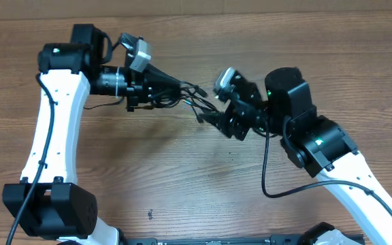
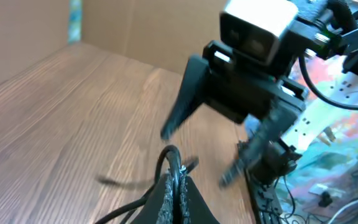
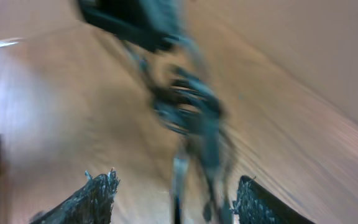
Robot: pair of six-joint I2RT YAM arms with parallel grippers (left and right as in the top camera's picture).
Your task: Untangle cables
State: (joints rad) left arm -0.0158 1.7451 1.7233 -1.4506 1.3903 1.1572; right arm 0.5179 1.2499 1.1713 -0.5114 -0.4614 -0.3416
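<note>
Two grippers meet: my left gripper [image 2: 176, 179] clenches the cables [image 1: 193, 101]; my right gripper [image 3: 174, 182] gapes, cables between its fingers.

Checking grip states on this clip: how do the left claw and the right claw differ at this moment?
The left claw is shut, its pads pinching the cables. The right claw is open, its fingers spread on either side of the tangle with no grip visible. In the overhead view the left claw points right, while the right claw points left toward it. Both are black two-finger claws aimed at the same tangle.
</note>
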